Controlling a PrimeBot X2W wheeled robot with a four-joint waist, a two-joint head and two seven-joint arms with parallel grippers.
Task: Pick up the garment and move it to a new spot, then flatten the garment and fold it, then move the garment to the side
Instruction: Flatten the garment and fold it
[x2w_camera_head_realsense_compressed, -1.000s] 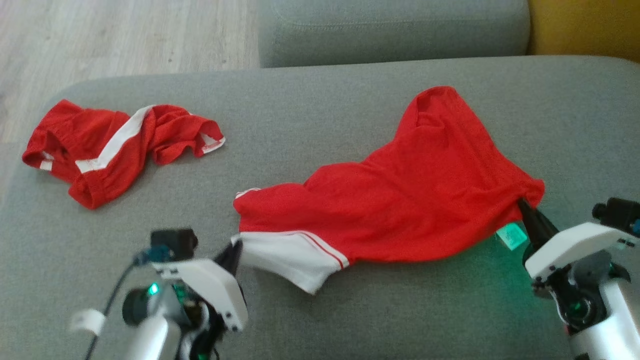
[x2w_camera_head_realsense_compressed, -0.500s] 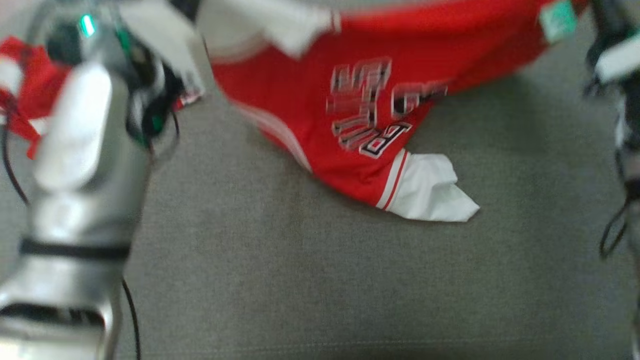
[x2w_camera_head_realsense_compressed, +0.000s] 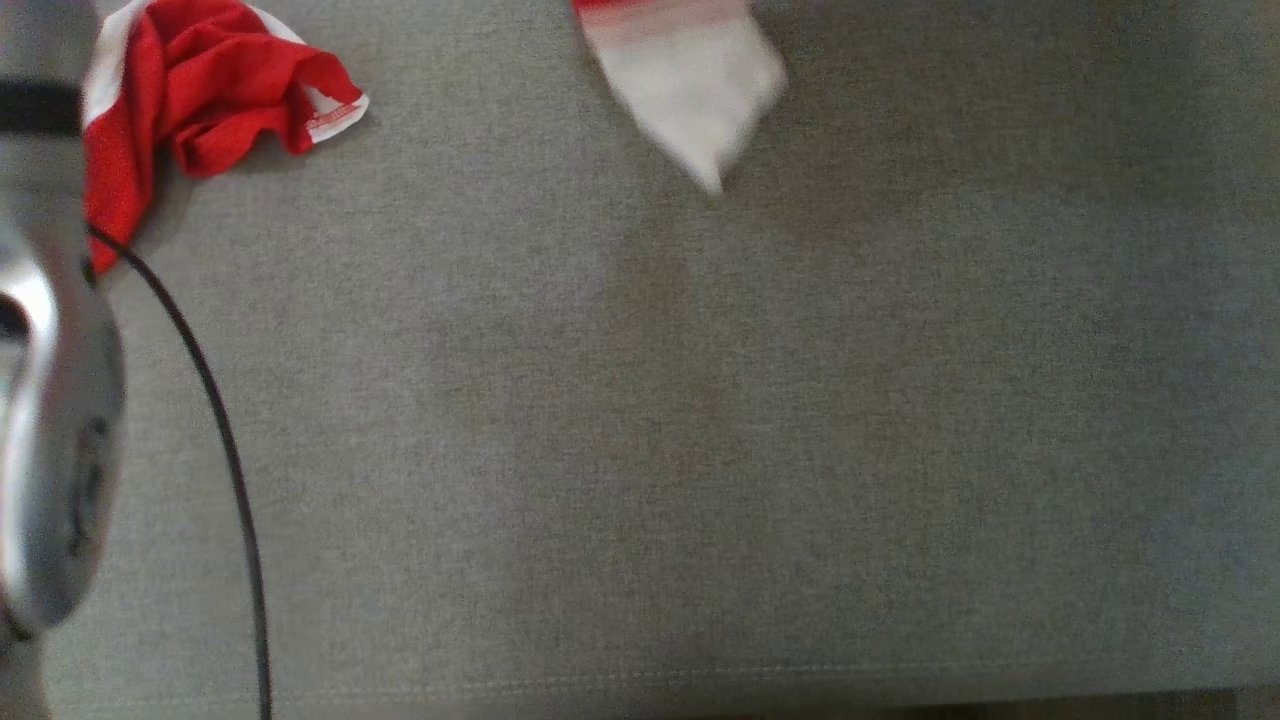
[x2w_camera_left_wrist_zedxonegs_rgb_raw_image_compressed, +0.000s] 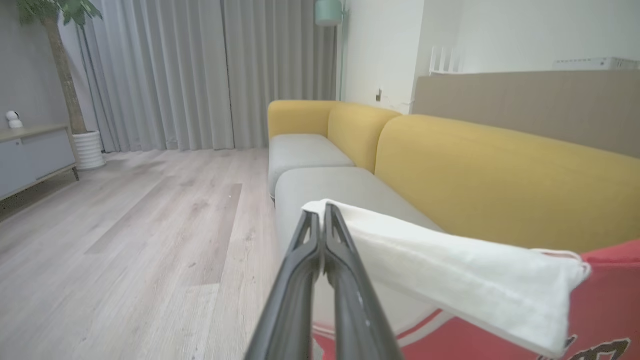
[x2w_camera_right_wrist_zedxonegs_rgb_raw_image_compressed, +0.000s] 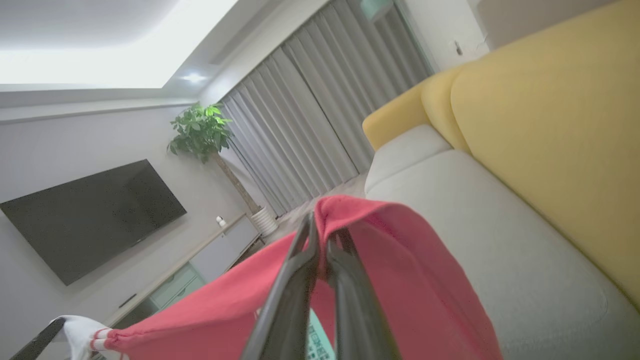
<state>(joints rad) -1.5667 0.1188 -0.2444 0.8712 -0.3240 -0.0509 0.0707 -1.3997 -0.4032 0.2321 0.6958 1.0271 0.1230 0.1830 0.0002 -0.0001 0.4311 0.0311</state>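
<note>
A crumpled red-and-white cloth (x2w_camera_head_realsense_compressed: 200, 90) is seen lying on the grey sofa seat (x2w_camera_head_realsense_compressed: 700, 450). A yellow backrest (x2w_camera_left_wrist_zedxonegs_rgb_raw_image_compressed: 500, 180), grey curtains (x2w_camera_left_wrist_zedxonegs_rgb_raw_image_compressed: 200, 75), a potted plant (x2w_camera_left_wrist_zedxonegs_rgb_raw_image_compressed: 90, 149), a wall-mounted television (x2w_camera_right_wrist_zedxonegs_rgb_raw_image_compressed: 90, 215) and a wooden floor (x2w_camera_left_wrist_zedxonegs_rgb_raw_image_compressed: 125, 240) are shown in the room beyond.

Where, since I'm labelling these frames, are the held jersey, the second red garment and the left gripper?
held jersey (x2w_camera_right_wrist_zedxonegs_rgb_raw_image_compressed: 400, 280), right wrist view, red cloth beside the fingers.
second red garment (x2w_camera_head_realsense_compressed: 215, 90), head view, its crumpled red middle.
left gripper (x2w_camera_left_wrist_zedxonegs_rgb_raw_image_compressed: 324, 215), left wrist view, between tips pinching the white sleeve.
</note>
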